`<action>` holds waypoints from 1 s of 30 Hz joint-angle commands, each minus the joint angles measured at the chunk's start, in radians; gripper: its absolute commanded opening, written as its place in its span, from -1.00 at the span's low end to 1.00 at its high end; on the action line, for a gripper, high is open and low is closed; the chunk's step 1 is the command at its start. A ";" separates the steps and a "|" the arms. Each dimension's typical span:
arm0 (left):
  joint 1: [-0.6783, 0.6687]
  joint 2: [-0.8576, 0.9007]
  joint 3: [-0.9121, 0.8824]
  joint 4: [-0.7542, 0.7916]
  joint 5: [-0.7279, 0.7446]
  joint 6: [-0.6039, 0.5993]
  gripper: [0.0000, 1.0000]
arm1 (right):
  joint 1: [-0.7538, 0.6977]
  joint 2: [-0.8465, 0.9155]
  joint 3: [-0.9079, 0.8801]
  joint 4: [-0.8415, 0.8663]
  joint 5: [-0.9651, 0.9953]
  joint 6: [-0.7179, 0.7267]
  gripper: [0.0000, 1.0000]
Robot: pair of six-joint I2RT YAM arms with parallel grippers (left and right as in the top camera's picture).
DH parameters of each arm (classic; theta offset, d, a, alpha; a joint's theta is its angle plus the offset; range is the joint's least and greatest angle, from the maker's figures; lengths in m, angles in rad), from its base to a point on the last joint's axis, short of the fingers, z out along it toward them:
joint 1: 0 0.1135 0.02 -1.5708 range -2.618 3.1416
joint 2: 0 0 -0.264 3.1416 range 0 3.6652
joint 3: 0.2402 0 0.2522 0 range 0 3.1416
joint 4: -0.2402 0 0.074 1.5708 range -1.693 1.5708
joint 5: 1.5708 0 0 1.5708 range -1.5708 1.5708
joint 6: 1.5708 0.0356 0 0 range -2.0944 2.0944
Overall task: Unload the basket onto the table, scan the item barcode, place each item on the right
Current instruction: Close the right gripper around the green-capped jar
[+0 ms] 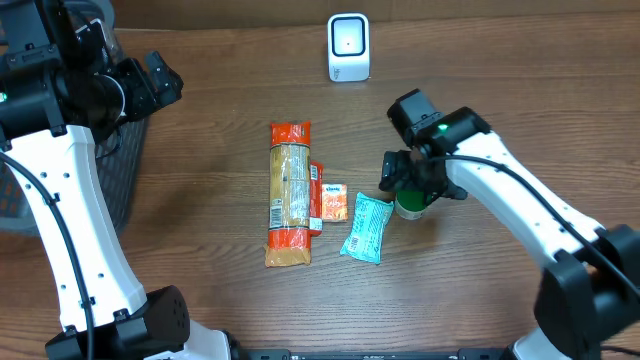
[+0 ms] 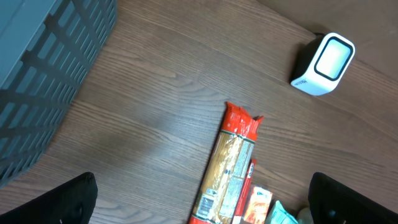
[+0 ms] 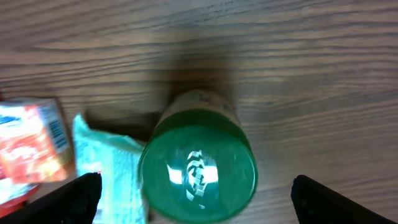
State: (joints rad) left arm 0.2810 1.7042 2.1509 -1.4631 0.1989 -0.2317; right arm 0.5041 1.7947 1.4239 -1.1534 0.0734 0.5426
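A white barcode scanner stands at the back of the table, also seen as the scanner in the left wrist view. My right gripper hovers open directly over a small jar with a green lid; its fingers stand wide on either side of the lid without touching it. The jar stands upright beside a teal packet. My left gripper is open and empty, high at the back left, looking down on a long pasta pack.
The pasta pack lies lengthwise mid-table, with a small orange packet between it and the teal packet. A dark slatted basket stands at the left edge, under the left arm.
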 commanded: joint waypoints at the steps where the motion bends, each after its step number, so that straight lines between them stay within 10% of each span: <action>1: -0.006 0.009 0.002 0.001 0.008 0.018 0.99 | 0.000 0.017 -0.005 0.008 0.048 -0.029 1.00; 30: -0.006 0.009 0.002 0.001 0.008 0.019 0.98 | 0.000 0.065 -0.140 0.146 0.011 -0.148 0.89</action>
State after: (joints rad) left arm 0.2810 1.7042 2.1509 -1.4628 0.1986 -0.2317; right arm 0.5041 1.8519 1.3121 -1.0294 0.0784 0.4065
